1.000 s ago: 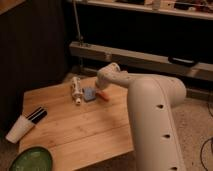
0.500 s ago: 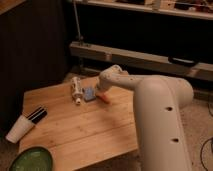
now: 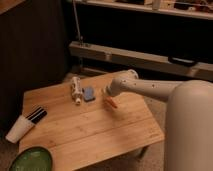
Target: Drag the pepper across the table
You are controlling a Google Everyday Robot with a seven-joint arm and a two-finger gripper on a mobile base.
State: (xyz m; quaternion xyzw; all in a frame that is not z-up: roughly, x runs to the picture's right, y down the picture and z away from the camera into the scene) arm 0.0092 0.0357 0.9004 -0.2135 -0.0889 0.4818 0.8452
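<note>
Low and pale, the table [image 3: 95, 131] fills the camera view; the gripper [image 3: 108, 94], pincer closed on the pepper [image 3: 111, 103], hovers right of the blue block [image 3: 89, 93]. Dragging seems underway: next, a steady sideways pull.

table [image 3: 100, 135]: in the middle of the view, carrying everything below.
bottle [image 3: 76, 89]: lying on the table's far part, left of centre.
block [image 3: 89, 94]: just beside the bottle, on its right.
pepper [image 3: 111, 103]: in the gripper, right of the block, a little nearer the front.
gripper [image 3: 106, 92]: fingers closed on the pepper's far end, right of the block; its arm [image 3: 150, 90] reaches in from the right.
cup [image 3: 19, 130]: lying at the table's left edge.
bowl [image 3: 31, 160]: at the front left corner.
shelf [image 3: 140, 57]: behind the table.
</note>
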